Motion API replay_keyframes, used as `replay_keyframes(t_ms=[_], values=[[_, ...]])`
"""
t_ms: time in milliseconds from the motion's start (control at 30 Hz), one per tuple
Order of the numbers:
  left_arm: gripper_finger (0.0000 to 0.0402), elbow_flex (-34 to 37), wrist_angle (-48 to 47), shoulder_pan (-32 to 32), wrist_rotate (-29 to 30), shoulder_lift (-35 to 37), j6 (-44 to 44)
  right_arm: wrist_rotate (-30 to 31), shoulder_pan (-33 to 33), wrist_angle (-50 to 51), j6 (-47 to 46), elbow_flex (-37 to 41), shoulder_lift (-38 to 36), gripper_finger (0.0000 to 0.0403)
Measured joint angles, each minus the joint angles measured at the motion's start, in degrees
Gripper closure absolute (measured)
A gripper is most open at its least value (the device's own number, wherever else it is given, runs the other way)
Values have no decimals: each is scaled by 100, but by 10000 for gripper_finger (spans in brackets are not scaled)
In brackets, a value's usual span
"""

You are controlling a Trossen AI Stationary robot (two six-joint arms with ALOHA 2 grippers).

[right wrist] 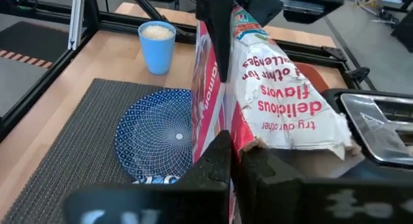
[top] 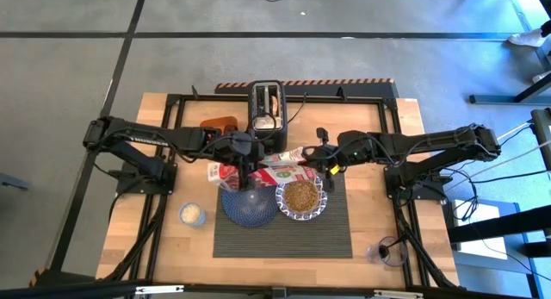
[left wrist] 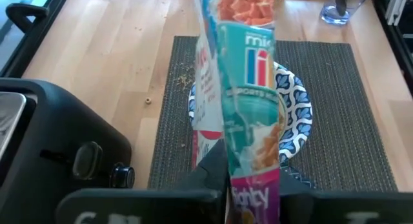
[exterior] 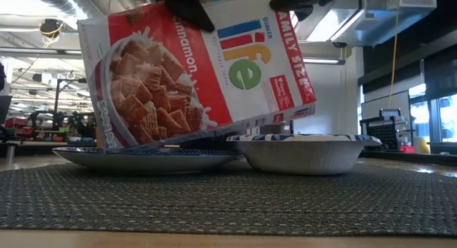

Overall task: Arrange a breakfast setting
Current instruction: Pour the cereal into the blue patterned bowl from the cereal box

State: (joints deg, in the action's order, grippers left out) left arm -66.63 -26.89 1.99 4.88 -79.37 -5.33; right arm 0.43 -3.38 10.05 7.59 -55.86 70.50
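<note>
A red "Life" cereal box [exterior: 200, 69] hangs tilted between my two grippers over the round dark blue plate [top: 250, 211] and the blue-and-white bowl [top: 320, 208]. The bowl is full of cereal. Both rest on the dark grey ribbed placemat [top: 284, 239]. My left gripper [top: 250, 168] is shut on the box's end over the plate. My right gripper [top: 325, 168] is shut on its end over the bowl. A clear glass [top: 387, 252] stands on the table at the near right. The spoon is in the glass and the bagel is in the toaster. My left gripper pinches the box across its thin depth, one finger on each broad face [left wrist: 248, 179], coming from above at the upper edge [exterior: 189, 16]. The box's end on this side sits lower, just over the plate; whether its corner [exterior: 100, 144] touches the plate I cannot tell. My right gripper pinches the box's opened end between its two fingers, beside the torn white flap [right wrist: 290, 114], with one finger on the red face [right wrist: 216, 127]. It comes from above at the upper edge. This end is higher, clear above the bowl [exterior: 300, 151].
The black toaster [top: 265, 108] stands at the far middle, close behind the box. An orange tub [top: 219, 124] lies to its left. A blue cup [top: 191, 214] with pale contents stands left of the placemat. Bare wood lies at the table's near left and far right.
</note>
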Motion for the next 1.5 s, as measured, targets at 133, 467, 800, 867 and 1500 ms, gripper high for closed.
replay_keyframes(t_ms=[133, 467, 800, 867, 1500], values=[[398, 0, -3, 15, 3, -3, 104, 0, 2, -3, -430, 0, 0, 397], [400, 3, -192, 75, 322, 610, 296, 934, -2, 465, -436, -424, -475, 266], [401, 4, -441, 75, 760, 1700, 596, 1458, 2, 1286, -331, -433, -1029, 166], [401, 4, -450, 76, 792, 1897, 674, 1454, 2, 1186, -274, -348, -1031, 161], [401, 1316, 1483, -52, 647, 2944, 1390, 638, 544, -4954, -89, 2850, -352, 147]])
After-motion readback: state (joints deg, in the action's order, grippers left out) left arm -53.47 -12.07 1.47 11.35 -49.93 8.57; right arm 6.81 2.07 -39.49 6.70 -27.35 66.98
